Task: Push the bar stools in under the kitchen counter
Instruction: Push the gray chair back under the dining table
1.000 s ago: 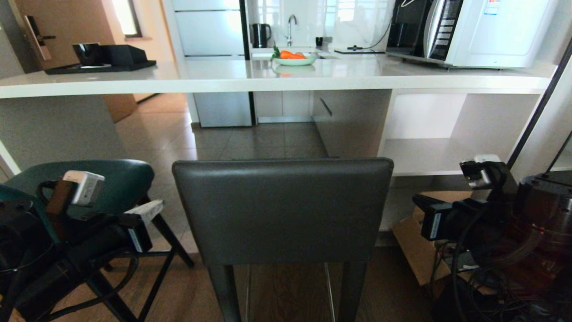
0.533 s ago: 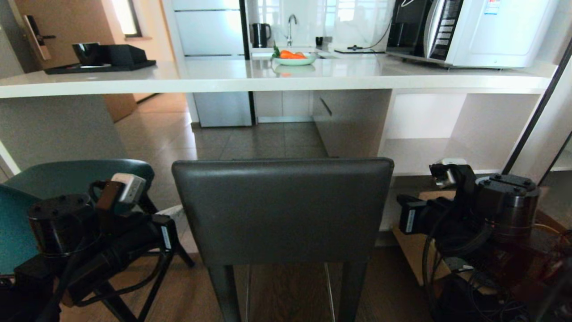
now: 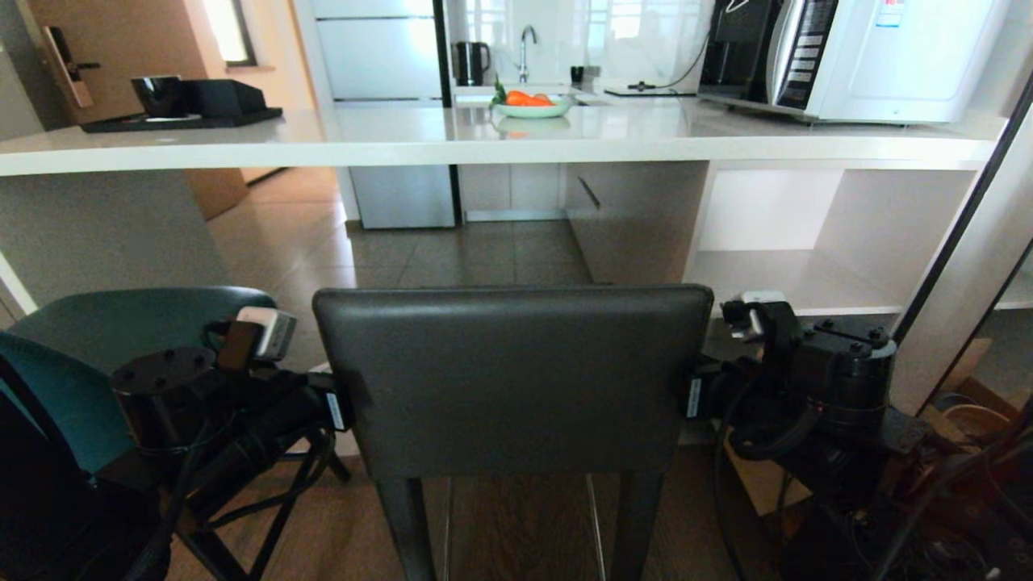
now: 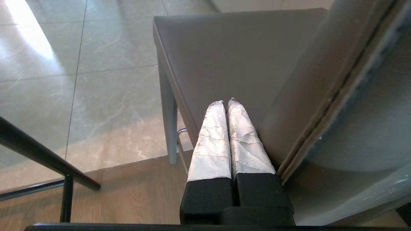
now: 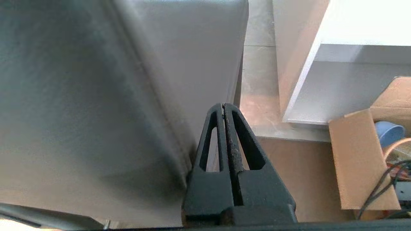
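Note:
The dark grey bar stool (image 3: 512, 379) stands in the middle, its rectangular back facing me, short of the kitchen counter (image 3: 484, 141). The teal bar stool (image 3: 121, 331) is at the left, partly behind my left arm (image 3: 242, 403). My left gripper (image 4: 226, 102) is shut and empty; it lies along the left edge of the grey back, above the seat (image 4: 224, 54). My right gripper (image 5: 223, 105) is shut and empty, close beside the right edge of the grey back (image 5: 96, 96). In the head view the stool's back hides both sets of fingertips.
White open shelves (image 3: 791, 274) sit under the counter at the right, with a cardboard box (image 5: 359, 160) and cables on the floor beside them. A bowl of carrots (image 3: 531, 103), a microwave (image 3: 880, 56) and a black tray (image 3: 181, 109) are on the counter. A black pole (image 3: 960, 218) slants at the right.
Both arms have swung inward to the grey stool's back, the left from over the teal stool, the right from beside the box. The stools have not moved.

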Controlling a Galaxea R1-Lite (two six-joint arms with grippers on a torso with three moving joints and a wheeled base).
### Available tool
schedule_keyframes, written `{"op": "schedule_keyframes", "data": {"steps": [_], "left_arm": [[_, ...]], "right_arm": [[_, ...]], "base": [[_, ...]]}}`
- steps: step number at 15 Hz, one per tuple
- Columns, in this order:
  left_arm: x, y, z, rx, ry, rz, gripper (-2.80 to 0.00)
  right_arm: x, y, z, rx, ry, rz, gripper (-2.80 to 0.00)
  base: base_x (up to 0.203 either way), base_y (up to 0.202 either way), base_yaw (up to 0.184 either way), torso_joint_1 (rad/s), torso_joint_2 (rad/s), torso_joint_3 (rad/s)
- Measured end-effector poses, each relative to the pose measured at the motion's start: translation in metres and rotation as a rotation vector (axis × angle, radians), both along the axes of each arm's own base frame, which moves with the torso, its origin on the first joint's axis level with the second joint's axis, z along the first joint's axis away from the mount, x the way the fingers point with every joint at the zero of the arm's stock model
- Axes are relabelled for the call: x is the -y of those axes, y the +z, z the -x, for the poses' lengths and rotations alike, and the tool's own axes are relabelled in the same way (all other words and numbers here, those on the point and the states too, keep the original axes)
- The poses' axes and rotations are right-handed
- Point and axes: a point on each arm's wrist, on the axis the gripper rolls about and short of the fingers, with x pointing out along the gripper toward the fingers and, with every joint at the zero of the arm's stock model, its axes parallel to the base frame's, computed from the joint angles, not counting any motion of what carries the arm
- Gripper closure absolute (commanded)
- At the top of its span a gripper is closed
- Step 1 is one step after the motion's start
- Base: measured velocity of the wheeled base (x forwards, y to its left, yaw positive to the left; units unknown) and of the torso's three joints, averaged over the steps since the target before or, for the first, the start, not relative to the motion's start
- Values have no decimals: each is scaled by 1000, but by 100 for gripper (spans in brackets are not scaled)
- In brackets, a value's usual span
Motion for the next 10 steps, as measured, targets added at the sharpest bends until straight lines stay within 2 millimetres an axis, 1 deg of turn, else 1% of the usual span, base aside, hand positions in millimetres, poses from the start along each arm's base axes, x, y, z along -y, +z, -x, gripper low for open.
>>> {"op": "schedule_keyframes", "data": {"steps": [4,10], "left_arm": [[5,0,3,2,-5,-11,0],[3,-2,10,-5,7,-37,0]], "right_arm": [[-5,0,2,4,-11,5,0],[-5,1,4,7,-19,6,0]], "base": [[0,0,0,0,0,0],[0,0,0,0,0,0]]}}
